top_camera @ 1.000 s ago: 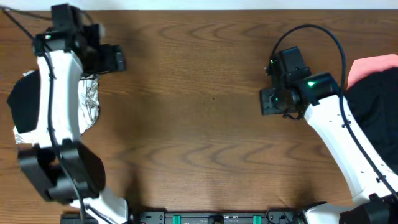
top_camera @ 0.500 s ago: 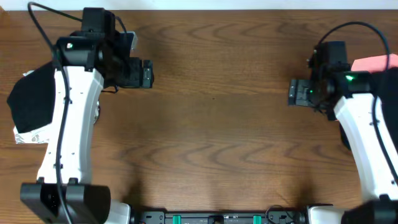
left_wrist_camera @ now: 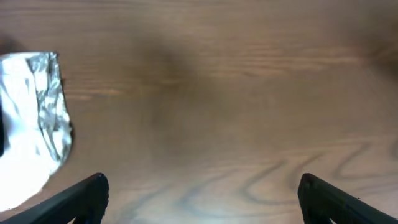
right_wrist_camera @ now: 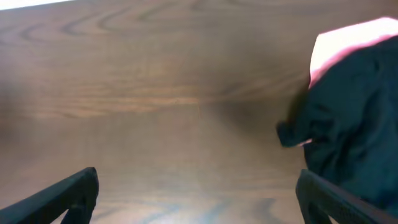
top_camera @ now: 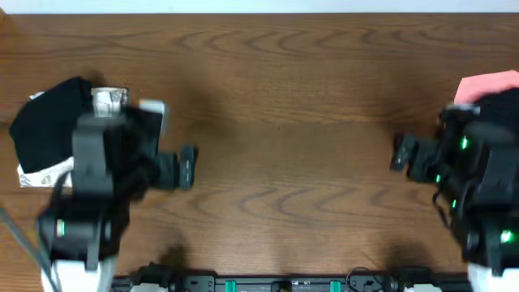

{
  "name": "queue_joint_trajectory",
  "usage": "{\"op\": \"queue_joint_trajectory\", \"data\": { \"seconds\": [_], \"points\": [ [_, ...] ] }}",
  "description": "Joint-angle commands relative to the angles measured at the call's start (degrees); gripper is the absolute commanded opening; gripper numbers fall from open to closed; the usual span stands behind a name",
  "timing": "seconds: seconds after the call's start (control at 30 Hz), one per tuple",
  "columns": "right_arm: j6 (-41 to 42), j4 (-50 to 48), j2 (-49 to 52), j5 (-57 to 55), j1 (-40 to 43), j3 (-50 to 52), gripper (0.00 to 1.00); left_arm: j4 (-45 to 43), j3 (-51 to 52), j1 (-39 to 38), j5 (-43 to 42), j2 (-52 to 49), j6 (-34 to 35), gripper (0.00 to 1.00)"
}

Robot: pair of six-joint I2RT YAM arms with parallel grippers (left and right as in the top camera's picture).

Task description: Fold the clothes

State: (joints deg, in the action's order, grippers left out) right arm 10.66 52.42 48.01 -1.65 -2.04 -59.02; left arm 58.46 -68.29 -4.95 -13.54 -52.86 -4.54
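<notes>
A folded black garment (top_camera: pixel 45 122) lies at the table's left edge, with a white, grey-printed piece (top_camera: pixel 108 99) showing from under it. In the left wrist view that white piece (left_wrist_camera: pixel 31 124) sits far left. My left gripper (top_camera: pixel 186 166) hangs right of this pile, open over bare wood, and its fingertips (left_wrist_camera: pixel 90 193) stand wide apart. At the right edge a black shirt (right_wrist_camera: pixel 348 118) lies crumpled on a pink piece (right_wrist_camera: pixel 348 40). My right gripper (top_camera: pixel 401 152) is open just left of that heap. The gap of the right gripper (right_wrist_camera: pixel 196 196) is empty.
The brown wooden table (top_camera: pixel 276 130) stretches between the two piles. Its far edge (top_camera: pixel 259 11) runs along the top of the overhead view. A black rail with green fittings (top_camera: pixel 284 284) lines the front edge, where both arm bases stand.
The left arm has drawn back toward the front edge, off the folded pile, and the right has moved toward the heap. The right jaws have spread wider; the left stayed wide.
</notes>
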Motion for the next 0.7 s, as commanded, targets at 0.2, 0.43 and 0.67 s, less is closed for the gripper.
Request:
{"op": "queue_joint_trajectory", "data": {
  "seconds": [0.2, 0.43, 0.67],
  "points": [
    [0.2, -0.4, -9.5, 0.8, 0.2, 14.0, 0.99, -0.9, 10.1, -0.1, 0.0, 9.8, -0.8, 0.98],
    [0.2, 6.2, -9.3, 0.8, 0.2, 15.8, 0.99, 0.0, 10.1, -0.1, 0.1, 9.7, -0.8, 0.98],
    [0.2, 7.9, -9.3, 0.8, 0.2, 15.9, 0.99, 0.0, 10.1, -0.1, 0.0, 9.7, -0.8, 0.98]
  ]
}}
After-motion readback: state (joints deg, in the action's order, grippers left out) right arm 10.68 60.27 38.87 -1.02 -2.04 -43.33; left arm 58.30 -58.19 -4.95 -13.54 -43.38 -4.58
